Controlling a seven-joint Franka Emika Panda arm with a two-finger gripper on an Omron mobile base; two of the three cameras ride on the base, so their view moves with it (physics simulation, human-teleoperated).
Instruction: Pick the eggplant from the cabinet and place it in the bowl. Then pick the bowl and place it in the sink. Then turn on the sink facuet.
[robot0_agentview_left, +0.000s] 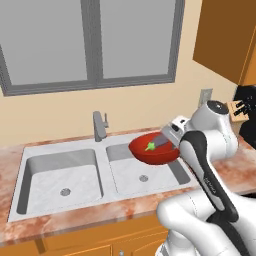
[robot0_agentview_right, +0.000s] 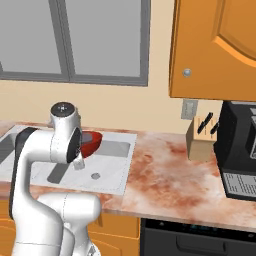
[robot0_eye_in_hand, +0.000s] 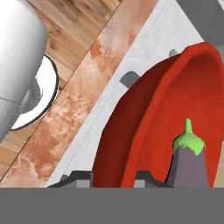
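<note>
Bench (robot0_agentview_left: 240, 172): marbled reddish top, carrying the sink.
Sink (robot0_agentview_left: 60, 170): grey double basin; I am hovering over its right basin, judged the drop spot for the bowl.
Tap (robot0_agentview_left: 99, 125): standing behind the divider, not yet touched.
Bowl (robot0_agentview_left: 152, 152): red, tilted, raised above the right basin; I am gripping its rim so it travels with its load.
End effector (robot0_agentview_left: 169, 141): clenched on that rim.
Eggplant (robot0_agentview_left: 159, 145): lying inside the bowl, green stem showing.

No text, label, brand, number or sign can be read anywhere.
</note>
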